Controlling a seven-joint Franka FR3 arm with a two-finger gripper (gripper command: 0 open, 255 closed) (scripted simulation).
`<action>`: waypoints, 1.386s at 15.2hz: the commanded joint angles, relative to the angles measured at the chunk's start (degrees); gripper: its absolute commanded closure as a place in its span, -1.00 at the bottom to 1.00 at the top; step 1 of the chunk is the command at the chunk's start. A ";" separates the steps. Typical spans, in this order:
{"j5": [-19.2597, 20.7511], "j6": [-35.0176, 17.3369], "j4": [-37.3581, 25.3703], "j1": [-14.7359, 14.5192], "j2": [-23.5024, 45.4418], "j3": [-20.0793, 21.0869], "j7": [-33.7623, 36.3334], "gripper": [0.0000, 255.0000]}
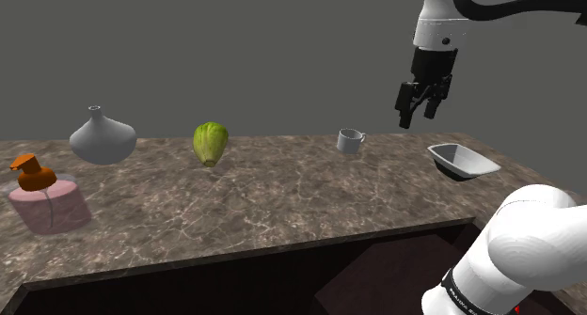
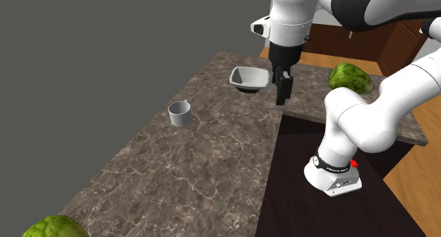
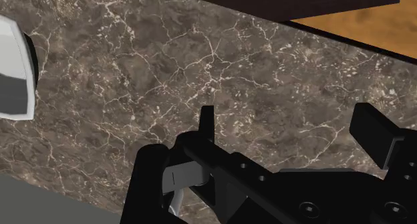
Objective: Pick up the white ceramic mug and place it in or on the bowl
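A small pale grey mug (image 1: 350, 141) (image 2: 179, 114) stands upright on the brown marble counter, near its far edge. A shallow grey-white bowl (image 1: 461, 161) (image 2: 249, 78) sits further toward the shoulder view's right; its rim also shows in the wrist view (image 3: 15, 75). My black gripper (image 1: 418, 118) (image 2: 282, 100) (image 3: 291, 126) hangs well above the counter. In the shoulder view it is between the mug and the bowl, touching neither. Its fingers (image 3: 207, 119) stand apart with only bare marble between them, so it is open and holds nothing.
A green lettuce (image 1: 211, 142), a grey vase (image 1: 102, 137) and a pink soap dispenser with an orange pump (image 1: 45, 196) stand along the counter (image 1: 282, 200) at the shoulder view's left. A second lettuce (image 2: 349, 78) lies on the same counter behind the arm. A dark drop borders the counter's front edge.
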State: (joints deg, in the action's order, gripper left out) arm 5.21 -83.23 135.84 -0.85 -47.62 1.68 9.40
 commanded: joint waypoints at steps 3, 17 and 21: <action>1.06 -3.43 0.49 0.46 2.69 -1.59 -1.41 -1.00; 4.10 -24.82 -5.09 2.66 27.80 -11.61 -11.18 -1.00; 2.96 -29.30 -9.48 3.00 36.28 -13.90 -14.43 -1.00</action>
State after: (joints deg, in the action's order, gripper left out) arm 8.57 -111.53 127.78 2.17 -13.64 -11.79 -4.32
